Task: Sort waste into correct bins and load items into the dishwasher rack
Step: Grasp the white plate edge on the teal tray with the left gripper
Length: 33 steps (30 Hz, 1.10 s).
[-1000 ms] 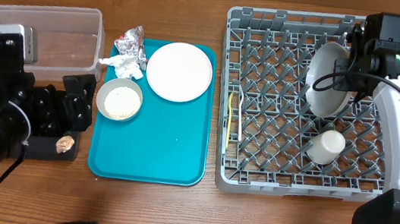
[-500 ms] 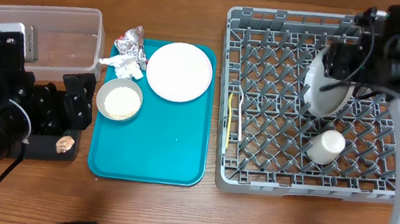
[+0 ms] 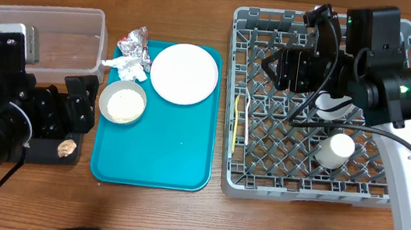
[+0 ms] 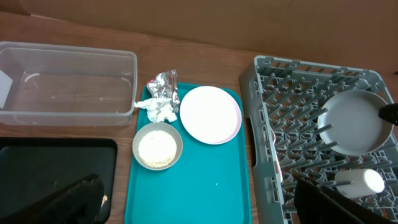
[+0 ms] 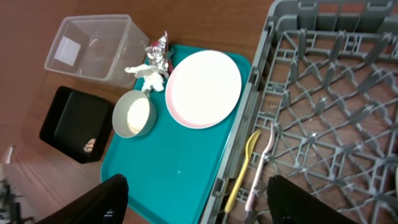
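The grey plate (image 3: 334, 107) leans among the pegs of the dishwasher rack (image 3: 383, 201), mostly hidden under my right arm. My right gripper (image 3: 273, 67) hovers open and empty over the rack's left half. A white cup (image 3: 336, 149) lies in the rack, with a yellow fork (image 5: 242, 174) and a pale spoon (image 5: 261, 167) at its left edge. On the teal tray sit the white plate (image 3: 184, 74) and the grey bowl (image 3: 122, 104) of rice. The foil wrapper (image 3: 133, 43) with tissue lies at the tray's corner. My left gripper (image 3: 62, 109) stands open above the black tray (image 4: 50, 168).
The clear tub (image 3: 50, 33) stands at the back left. A brown scrap (image 3: 68, 147) lies in the black tray. The teal tray (image 3: 176, 162) lies between the bins and the rack, its front half bare.
My right gripper has opened, let go of the grey plate and swung left across the rack. The plate stays among the pegs. The left arm has not moved.
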{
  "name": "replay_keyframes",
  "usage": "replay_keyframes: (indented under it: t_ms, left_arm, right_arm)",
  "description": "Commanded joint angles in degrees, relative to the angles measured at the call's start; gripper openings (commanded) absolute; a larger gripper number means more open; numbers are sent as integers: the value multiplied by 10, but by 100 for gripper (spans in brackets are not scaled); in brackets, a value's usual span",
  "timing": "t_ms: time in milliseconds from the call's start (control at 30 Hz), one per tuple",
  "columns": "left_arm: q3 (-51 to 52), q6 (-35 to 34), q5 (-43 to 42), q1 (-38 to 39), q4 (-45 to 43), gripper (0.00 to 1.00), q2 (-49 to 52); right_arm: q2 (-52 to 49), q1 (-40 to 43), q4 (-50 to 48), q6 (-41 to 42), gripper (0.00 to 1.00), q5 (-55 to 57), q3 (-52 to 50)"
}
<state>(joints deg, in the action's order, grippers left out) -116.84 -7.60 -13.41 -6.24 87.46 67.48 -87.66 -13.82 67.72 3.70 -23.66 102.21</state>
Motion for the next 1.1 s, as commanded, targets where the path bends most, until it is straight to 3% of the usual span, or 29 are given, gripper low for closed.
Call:
replay_keyframes:
  t_ms: [0,267,433,600,733,833,867,900,933,1067]
  left_arm:
    - [-3,-24,-4,-2,-4,100,0]
    - [-2,-55,-17,-1,-10,100,4]
    - [17,-38,-16,0,70,100,46]
    - [107,7,-16,4,84,90,107]
    - [206,1,-61,63,7,79,156]
    - [250,-105,-8,114,-64,80,194]
    - [260,-134,4,123,-85,76,206]
    - [269,-171,3,131,-112,63,224]
    - [273,-197,3,135,-126,57,236]
    - [283,-302,7,151,-216,48,324]
  right_arm:
    - [3,-3,17,26,75,-11,2]
    - [3,-10,54,20,74,-3,2]
    - [3,-10,52,19,74,7,2]
    - [3,-10,55,22,74,6,2]
    - [3,-10,59,21,74,7,2]
    - [3,-10,62,21,74,7,2]
    - [3,-10,63,21,74,9,2]
    - [3,-10,63,21,74,11,2]
    - [3,-10,62,21,74,11,2]
    - [3,-10,63,21,73,11,2]
